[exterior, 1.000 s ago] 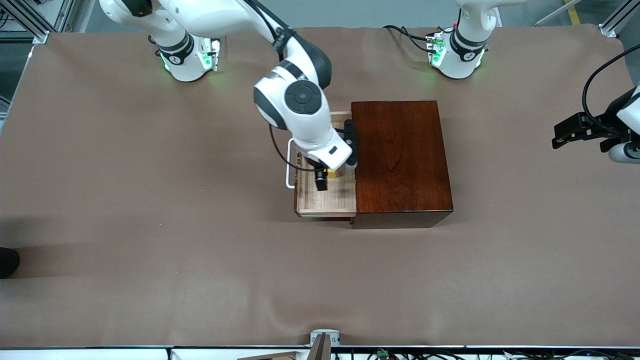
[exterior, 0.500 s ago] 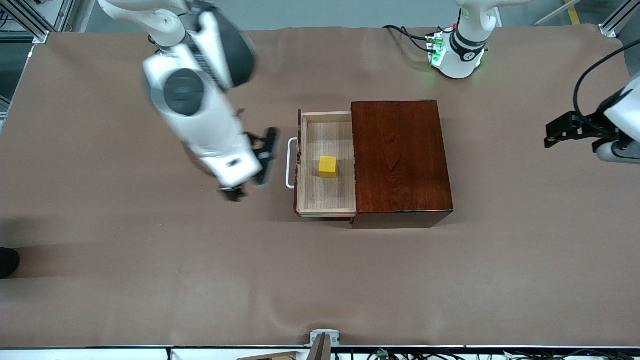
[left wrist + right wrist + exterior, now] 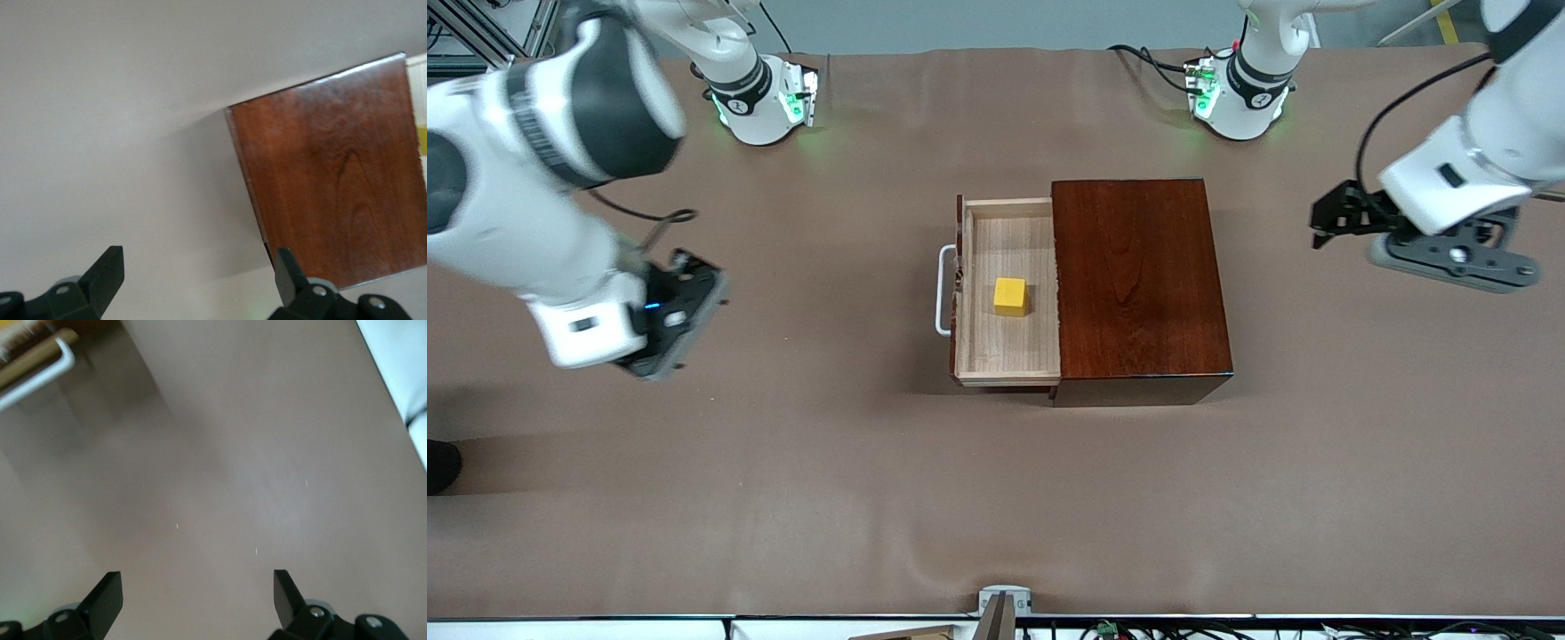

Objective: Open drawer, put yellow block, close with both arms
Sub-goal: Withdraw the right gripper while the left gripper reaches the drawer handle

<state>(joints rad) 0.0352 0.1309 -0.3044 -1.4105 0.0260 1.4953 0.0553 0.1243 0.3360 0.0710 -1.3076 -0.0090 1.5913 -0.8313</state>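
Both pincers, left (image 3: 197, 283) and right (image 3: 197, 603), hang released over bare surface (image 3: 783, 498); yellow block (image 3: 1010, 296) sits in the open drawer (image 3: 1007, 356); closing remains.

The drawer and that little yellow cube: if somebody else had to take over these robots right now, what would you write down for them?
Right gripper: open, holding nothing, over bare table toward the right arm's end.
Left gripper: open, holding nothing, over the table beside the wooden box, toward the left arm's end.
The drawer is pulled out, its white handle facing the right arm's end.
The yellow block sits inside the drawer, loose.
Done: drawer opened, block placed.
Left: push the drawer shut with both arms.
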